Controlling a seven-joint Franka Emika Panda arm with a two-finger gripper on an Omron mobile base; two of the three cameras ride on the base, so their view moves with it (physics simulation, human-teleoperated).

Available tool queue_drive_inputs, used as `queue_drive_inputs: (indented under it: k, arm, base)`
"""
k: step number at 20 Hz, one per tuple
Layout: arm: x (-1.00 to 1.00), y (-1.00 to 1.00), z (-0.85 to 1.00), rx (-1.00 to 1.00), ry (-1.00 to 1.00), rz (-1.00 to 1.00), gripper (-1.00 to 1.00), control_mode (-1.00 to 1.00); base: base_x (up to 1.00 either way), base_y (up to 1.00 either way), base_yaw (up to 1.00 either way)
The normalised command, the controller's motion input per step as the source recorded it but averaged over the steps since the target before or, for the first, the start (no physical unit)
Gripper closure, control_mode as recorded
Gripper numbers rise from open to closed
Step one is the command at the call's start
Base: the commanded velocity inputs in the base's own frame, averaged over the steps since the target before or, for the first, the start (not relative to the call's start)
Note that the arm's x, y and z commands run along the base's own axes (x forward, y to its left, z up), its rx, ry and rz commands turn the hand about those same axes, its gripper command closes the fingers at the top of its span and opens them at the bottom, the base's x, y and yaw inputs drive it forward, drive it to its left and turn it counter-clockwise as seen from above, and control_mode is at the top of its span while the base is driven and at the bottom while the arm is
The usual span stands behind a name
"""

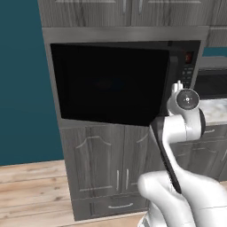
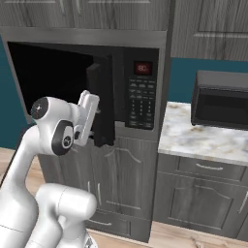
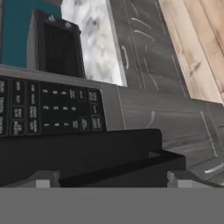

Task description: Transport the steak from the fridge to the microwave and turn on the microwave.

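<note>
White arm with dark joints rises nearest the cameras; its gripper [image 3: 111, 177] sits at the free edge of the microwave's door, jaws spread wide with nothing between them, both dark tips at the bottom of the hand view with the black handle bar between and just past them.

The microwave [image 2: 140, 92], a wide black box oven built into grey wood-grain cabinetry, has its dark glass door [image 1: 111, 84] swung partly open. To the right of the door: the button keypad [image 2: 141, 102], with the small red display [image 2: 143, 68] above it. Cavity is dark; I cannot tell whether the steak is inside.

Right of the microwave: a marbled pale stone counter [image 2: 193, 138]. On it, further back, a second dark box-shaped oven [image 2: 220, 99] stands against the teal wall [image 1: 22, 80].
</note>
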Motion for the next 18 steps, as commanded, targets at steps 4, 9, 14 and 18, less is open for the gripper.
queue_drive_inputs:
  k: [4,9,14,18]
  arm:
    - [0.68,0.00,0.00,0.04,0.00,0.14,-1.00,-1.00]
    - [0.69,0.00,0.00,0.00,0.00,0.12,-1.00,-1.00]
    - [0.67,0.00,-0.01,0.00,0.00,0.11,-1.00,-1.00]
    - [0.57,0.02,-0.01,0.00,0.00,0.09,-1.00,-1.00]
  base:
    - [0.00,0.00,0.00]
    - [0.00,0.00,0.00]
    - [0.00,0.00,0.00]
    - [0.00,0.00,0.00]
